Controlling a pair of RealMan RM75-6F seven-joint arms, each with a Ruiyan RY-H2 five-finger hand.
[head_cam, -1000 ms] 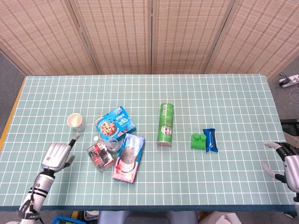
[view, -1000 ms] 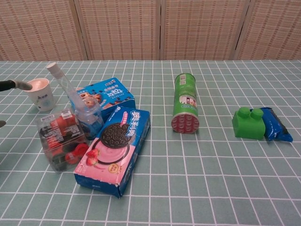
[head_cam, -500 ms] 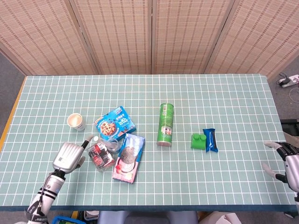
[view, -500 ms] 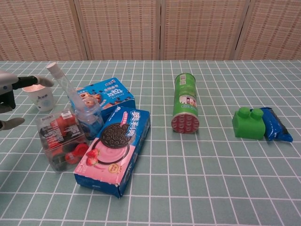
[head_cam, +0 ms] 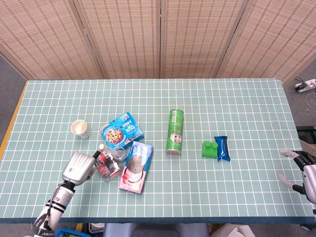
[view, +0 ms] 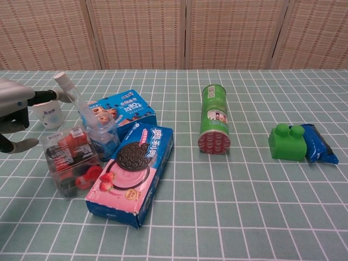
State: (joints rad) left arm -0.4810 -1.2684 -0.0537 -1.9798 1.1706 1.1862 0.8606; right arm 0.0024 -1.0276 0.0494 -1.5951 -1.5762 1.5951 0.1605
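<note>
The left hand [head_cam: 78, 166] sits just beside the clear plastic box of red and black items [view: 68, 159] at the table's [head_cam: 237, 113] near-left, fingers [view: 46, 96] spread and holding nothing, seemingly to bracket it. A clear bottle with a white cap [view: 89, 122] leans on that box, while the right hand [head_cam: 306, 175] hangs open at the right edge.

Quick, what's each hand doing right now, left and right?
Left hand: open, fingers spread, holding nothing, beside the clear snack box.
Right hand: open, fingers apart, holding nothing, at the table's right edge.
</note>
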